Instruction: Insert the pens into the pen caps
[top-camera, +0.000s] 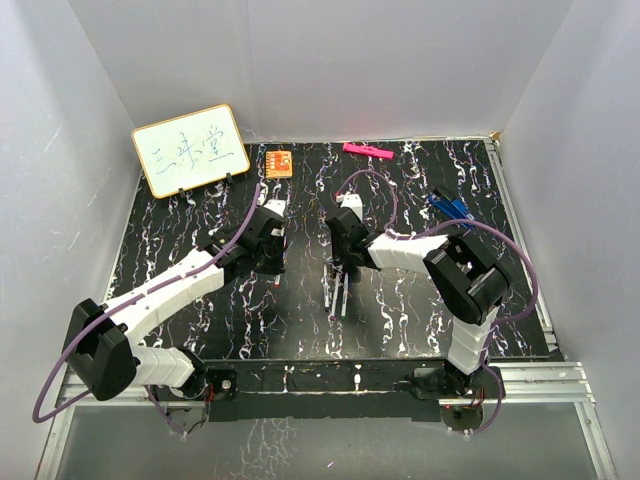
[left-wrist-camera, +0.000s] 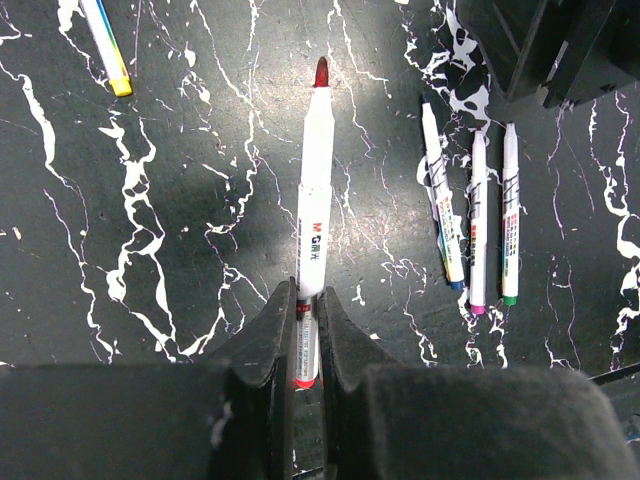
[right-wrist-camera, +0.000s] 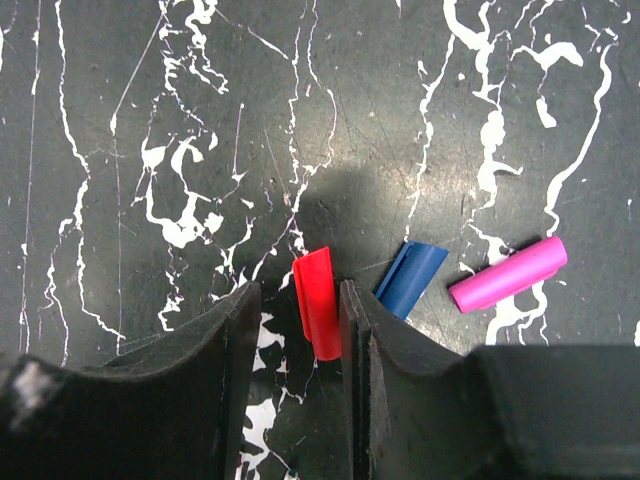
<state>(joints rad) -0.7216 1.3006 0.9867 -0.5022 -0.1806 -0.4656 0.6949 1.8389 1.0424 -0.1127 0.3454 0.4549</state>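
Holding the thin white red-tipped pen (left-wrist-camera: 312, 200) by its rear end in the left claw (left-wrist-camera: 305, 295), shut tight on it, left of centre over the black marbled tabletop (left-wrist-camera: 180, 210). Pointing its red tip far, long axis near-to-far. Straddling the short red plastic cap (right-wrist-camera: 318, 305) with the half-open right claw (right-wrist-camera: 300, 290), pressed against one jaw only. Calls next, likely, for pinching the cap and aligning mouth with tip.

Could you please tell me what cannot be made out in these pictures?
Yellow pen: left wrist view, far end cut off by the top edge.
Red pen: same view, rear mostly hidden inside the left gripper.
Red cap: right wrist view, whether the right gripper touches it is unclear.
Yellow and green caps: in neither wrist view; too small to find in the top view.
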